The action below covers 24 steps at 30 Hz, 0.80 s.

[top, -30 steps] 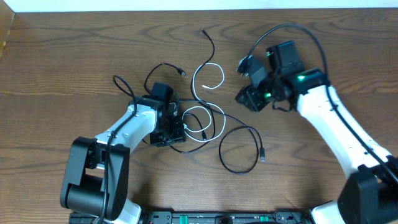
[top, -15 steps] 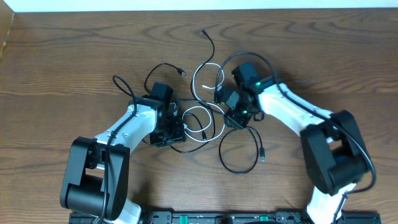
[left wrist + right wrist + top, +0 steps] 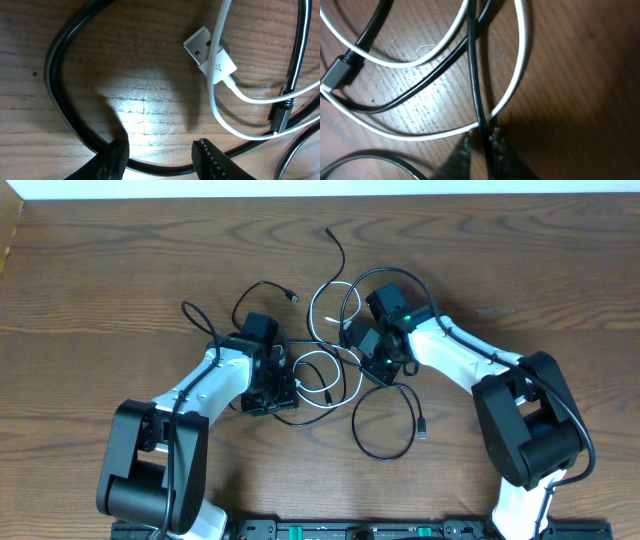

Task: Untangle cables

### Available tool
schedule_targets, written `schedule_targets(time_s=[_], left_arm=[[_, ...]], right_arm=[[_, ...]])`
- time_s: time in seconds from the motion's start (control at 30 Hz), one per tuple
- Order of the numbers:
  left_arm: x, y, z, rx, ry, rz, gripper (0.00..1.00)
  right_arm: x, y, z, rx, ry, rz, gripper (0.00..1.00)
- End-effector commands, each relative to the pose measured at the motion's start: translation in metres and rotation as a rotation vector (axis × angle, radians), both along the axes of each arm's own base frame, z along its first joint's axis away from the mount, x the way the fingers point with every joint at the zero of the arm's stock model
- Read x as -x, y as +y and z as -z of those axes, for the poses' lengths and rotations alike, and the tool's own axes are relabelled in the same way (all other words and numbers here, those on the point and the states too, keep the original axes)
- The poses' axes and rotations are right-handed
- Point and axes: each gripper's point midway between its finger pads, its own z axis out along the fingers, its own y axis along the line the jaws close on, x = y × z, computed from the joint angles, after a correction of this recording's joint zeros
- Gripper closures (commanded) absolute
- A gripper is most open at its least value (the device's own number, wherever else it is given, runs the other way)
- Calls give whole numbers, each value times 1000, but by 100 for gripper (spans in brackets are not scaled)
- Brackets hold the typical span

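Observation:
The cables lie tangled mid-table: a white cable [image 3: 336, 284] in two loops and thin black cables [image 3: 384, 457] crossing it. My left gripper [image 3: 280, 392] is at the tangle's left side. In the left wrist view it [image 3: 160, 150] is open, with a black cable [image 3: 55, 90] running across between its fingers and the white cable's USB plug [image 3: 212, 55] just ahead. My right gripper [image 3: 366, 356] is at the tangle's right side. In the right wrist view it [image 3: 481, 137] is shut on a thin black cable [image 3: 472, 60] that crosses over the white cable [image 3: 522, 45].
One black cable end [image 3: 335, 245] trails toward the far edge, another loop [image 3: 195, 315] reaches out left, and a small plug [image 3: 423, 430] lies at the near right. The brown wood table [image 3: 100, 270] surrounds the tangle.
My right arm has swung left from the table's right side onto the tangle and its gripper has come down on a black cable. The left arm has not moved.

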Motion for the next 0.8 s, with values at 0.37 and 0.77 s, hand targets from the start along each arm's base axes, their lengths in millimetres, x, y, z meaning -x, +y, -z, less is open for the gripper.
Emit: schedule_targets(time_s=[0.37, 0.77], left_arm=[[10, 4, 7, -22, 29, 5, 53], [10, 4, 7, -22, 29, 5, 54]], right_arm=[[11, 15, -40, -149, 118, 156, 99], [0, 14, -210, -688, -19, 91, 99]])
